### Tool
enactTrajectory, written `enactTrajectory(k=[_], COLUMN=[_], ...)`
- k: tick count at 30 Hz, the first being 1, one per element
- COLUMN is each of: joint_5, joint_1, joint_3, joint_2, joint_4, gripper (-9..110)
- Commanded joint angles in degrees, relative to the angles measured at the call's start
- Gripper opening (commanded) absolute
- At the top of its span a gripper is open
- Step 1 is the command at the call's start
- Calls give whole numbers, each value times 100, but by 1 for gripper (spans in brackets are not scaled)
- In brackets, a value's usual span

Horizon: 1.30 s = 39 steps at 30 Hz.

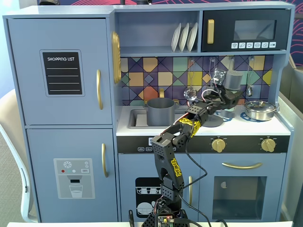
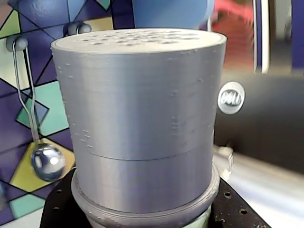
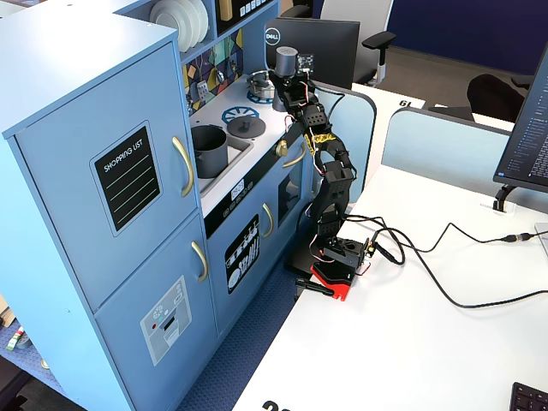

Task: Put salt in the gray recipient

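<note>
Up close, we see the salt shaker (image 2: 142,118) as a matte gray cylinder, faintly ridged, its flat top dotted with holes. Our gripper (image 1: 230,96) is clenched around its middle, holding it upright above the counter, well right of the matte gray pot (image 1: 161,111) sitting in the sink (image 1: 137,118).

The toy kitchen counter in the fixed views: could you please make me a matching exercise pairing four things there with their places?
Things:
1. salt
2. gray recipient
3. silver pan
4. white plates

Places:
A. on the shelf beside the microwave
B. in the sink
C. held up by the gripper above the counter
D. on the right burner

Pairs: 1-C, 2-B, 3-D, 4-A
</note>
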Motion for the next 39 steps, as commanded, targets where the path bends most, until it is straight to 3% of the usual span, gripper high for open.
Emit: enactTrajectory(k=[1,39], joint_5=[-387,-387], joint_1=[79,167], joint_3=[105,633], joint_2=[-114,-1230], joint_4=[-729,-1863], gripper=[0,0])
